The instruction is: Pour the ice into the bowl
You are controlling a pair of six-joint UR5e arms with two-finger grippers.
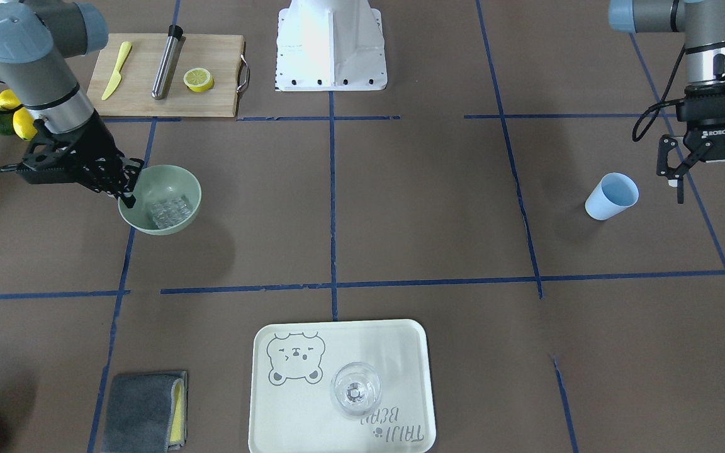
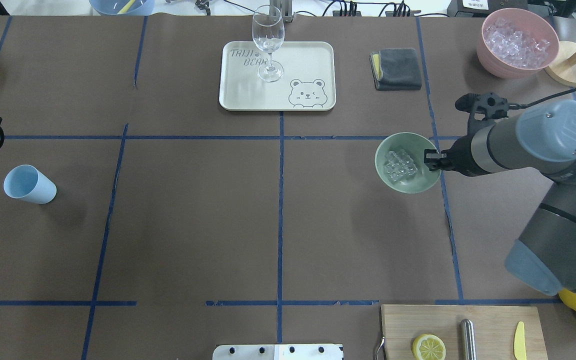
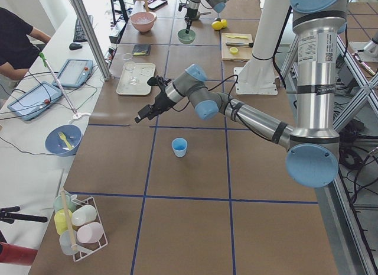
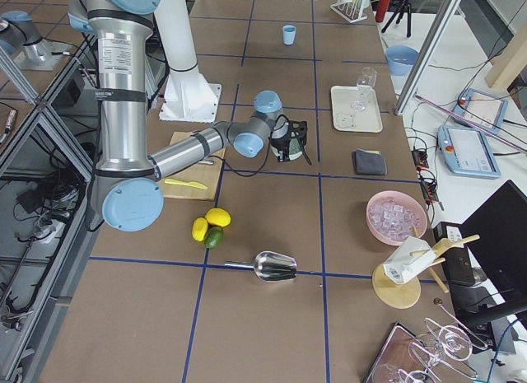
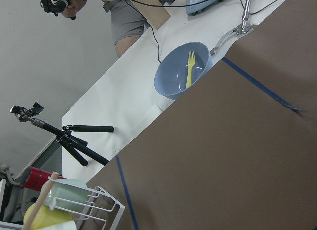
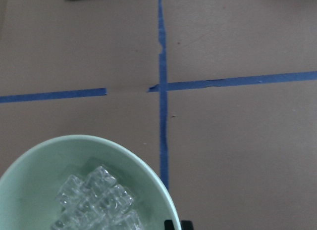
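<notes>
The pale mint-green bowl holds a clump of clear ice cubes. My right gripper is shut on the bowl's rim on the robot's right side. It shows from above at the bowl with the ice, and the right wrist view shows the bowl and ice close up. The light blue cup stands empty, also in the overhead view. My left gripper is open and empty, beside and above the cup.
A cutting board carries a yellow knife, a metal rod and a lemon half. A tray holds a wine glass. A grey cloth, a pink bowl of ice, and lemons and an avocado lie around.
</notes>
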